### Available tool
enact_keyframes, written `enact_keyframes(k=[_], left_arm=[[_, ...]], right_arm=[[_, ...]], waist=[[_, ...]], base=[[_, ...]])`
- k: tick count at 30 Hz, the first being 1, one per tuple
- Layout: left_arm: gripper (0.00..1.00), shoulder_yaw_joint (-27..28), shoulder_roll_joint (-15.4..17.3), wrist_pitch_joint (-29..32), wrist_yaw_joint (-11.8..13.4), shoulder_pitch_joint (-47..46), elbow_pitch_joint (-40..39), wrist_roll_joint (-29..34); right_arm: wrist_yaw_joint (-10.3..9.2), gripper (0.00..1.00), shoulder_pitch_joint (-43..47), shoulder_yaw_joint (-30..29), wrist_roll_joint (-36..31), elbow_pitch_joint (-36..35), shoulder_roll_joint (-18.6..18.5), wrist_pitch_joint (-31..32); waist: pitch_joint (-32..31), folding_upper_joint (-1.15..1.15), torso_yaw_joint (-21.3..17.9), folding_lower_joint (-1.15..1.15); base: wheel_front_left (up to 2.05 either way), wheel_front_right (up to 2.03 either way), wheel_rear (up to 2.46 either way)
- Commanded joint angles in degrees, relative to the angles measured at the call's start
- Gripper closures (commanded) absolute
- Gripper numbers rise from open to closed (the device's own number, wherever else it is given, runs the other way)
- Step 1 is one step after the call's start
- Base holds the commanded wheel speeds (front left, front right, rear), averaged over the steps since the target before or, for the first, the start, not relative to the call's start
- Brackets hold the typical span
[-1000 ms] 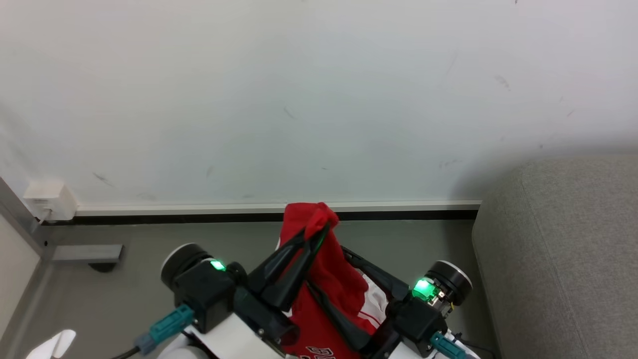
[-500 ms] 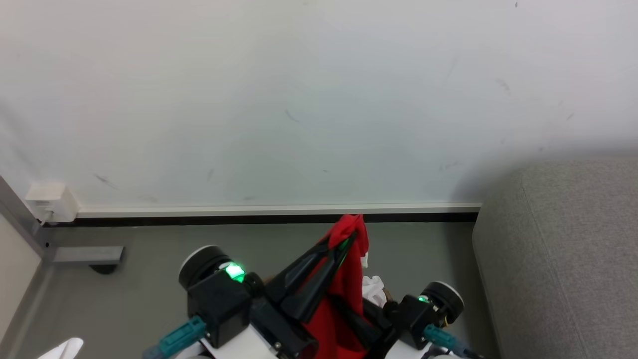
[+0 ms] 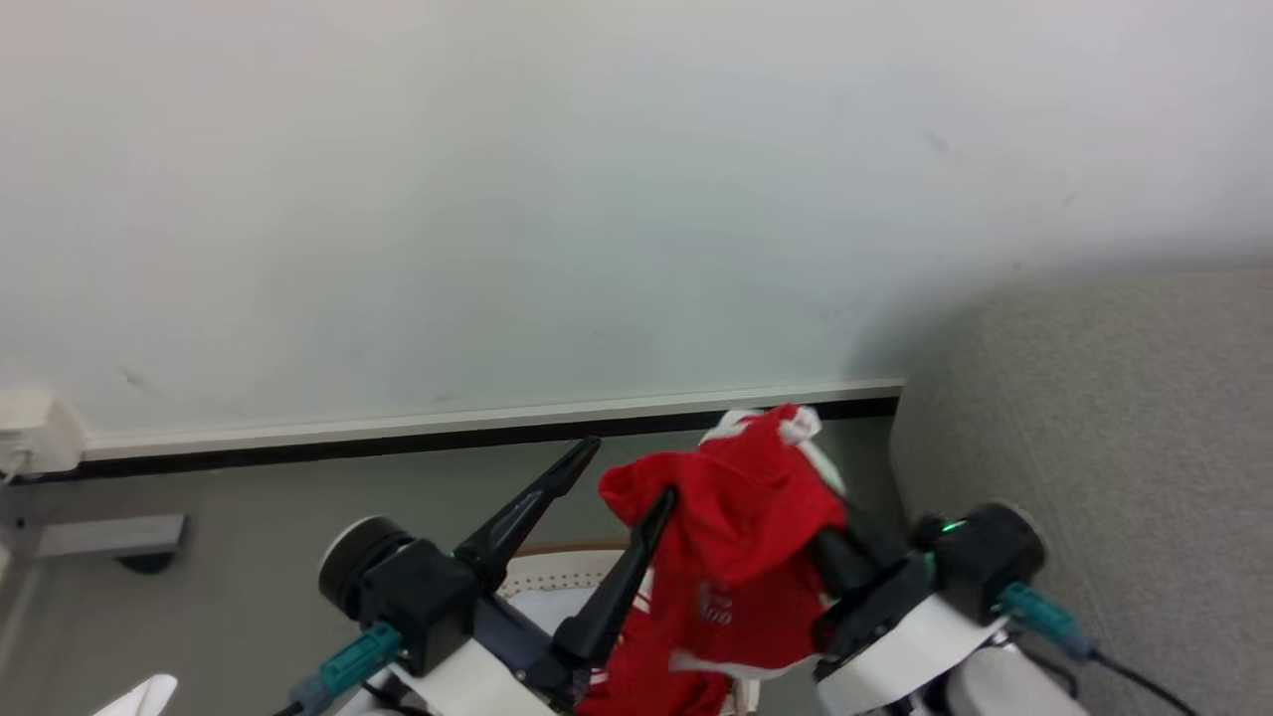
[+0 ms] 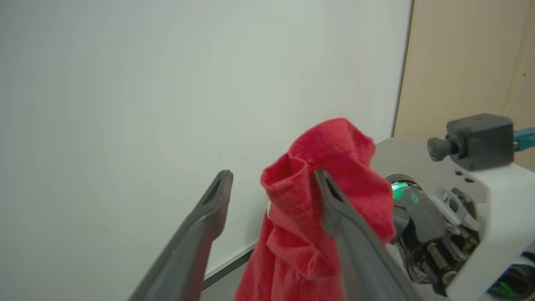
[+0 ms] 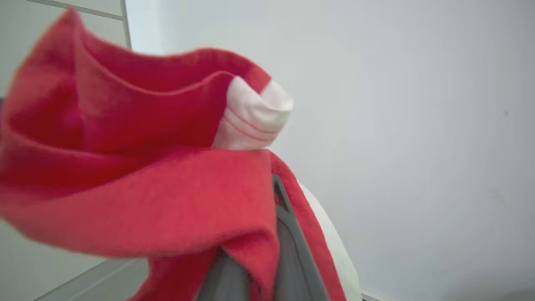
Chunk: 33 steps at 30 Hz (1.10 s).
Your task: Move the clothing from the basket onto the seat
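Since a sec ago the L gripper [image 3: 634, 467] has let go, its fingers now spread wide, and the R gripper [image 5: 273, 196] has pinched shut on the clothing [image 3: 741, 517], which has gone rightward toward the seat [image 3: 1114, 428]. The head cam has turned too, but none of that shift is just the view. Risk from here, imo: one fold of red fabric lies against the L gripper's inner finger [image 4: 334, 209]. If the R arm swings off before L clears, the cloth could snag and pull out of a pinch that only has a bunched edge. Lower part hangs over the basket [image 3: 542, 575] & could drag on its rim. Clothing is draped over the R fingers, above the basket, near the seat but not on it.
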Motion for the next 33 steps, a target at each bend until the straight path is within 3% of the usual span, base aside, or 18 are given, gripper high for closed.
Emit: enact_keyframes(k=[1, 10, 21, 27, 33], left_arm=[[0.0, 0.09, 0.25, -0.73, 0.17, 0.88, 0.67, 0.73], [0.0, -1.8, -1.44, -4.29, -0.35, 1.92, 6.91, 0.89], [0.0, -4.8, -3.48, -5.9, -2.0, 0.11, 9.04, 2.2], [0.0, -5.23, -2.34, -5.02, -2.97, -3.04, 7.82, 3.92], [0.0, -5.37, -0.95, -3.89, -5.46, -9.57, 5.52, 6.12]], right_arm=[[-0.12, 1.0, 0.65, -1.36, -0.33, -0.9, -0.8, 0.02], [-0.12, 1.0, 2.54, -9.66, -3.18, -5.99, -4.38, 0.02], [-0.12, 1.0, 4.91, -14.08, -4.79, -9.38, -5.61, 0.02], [-0.12, 1.0, 3.52, -17.32, -6.4, -10.33, -5.18, 0.02], [-0.12, 1.0, -4.21, -26.41, -8.44, -9.45, -4.7, 0.47]], waist=[[0.51, 0.0, -1.59, 0.0], [2.47, 0.0, -9.63, 0.0], [6.39, 0.0, -17.16, 0.0], [13.37, 0.0, -17.18, 0.0], [24.44, 0.0, -14.07, 0.0]], base=[[0.0, 0.0, 0.0], [0.0, 0.0, 0.0], [0.0, 0.0, 0.0], [0.0, 0.0, 0.0], [0.0, 0.0, 0.0]])
